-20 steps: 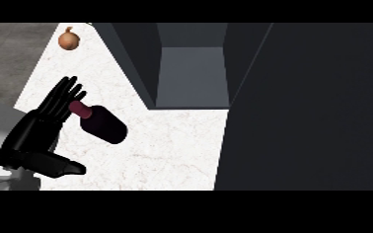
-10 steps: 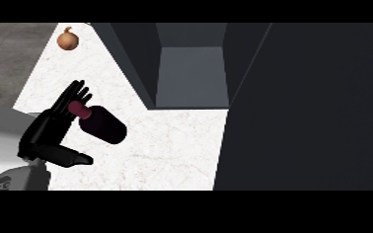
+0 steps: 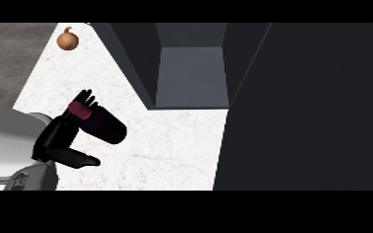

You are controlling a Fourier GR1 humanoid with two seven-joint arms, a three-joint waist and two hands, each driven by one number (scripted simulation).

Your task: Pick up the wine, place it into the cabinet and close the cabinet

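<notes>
Head view, left to right. An onion (image 3: 68, 39) lies at the far left corner of the white marbled bench (image 3: 167, 148), well apart from everything else. At the left edge, the left hand (image 3: 64, 133) comes in from below with its fingers behind the wine bottle (image 3: 98, 122) and its thumb jutting out beneath it; the fingers are stretched out, not closed round the bottle. The bottle is dark with a maroon cap and is tilted, cap toward the upper left. The cabinet (image 3: 191, 76) stands open at centre, its grey interior visible. Its dark door (image 3: 299, 108) fills the right side. The right hand does not show.
</notes>
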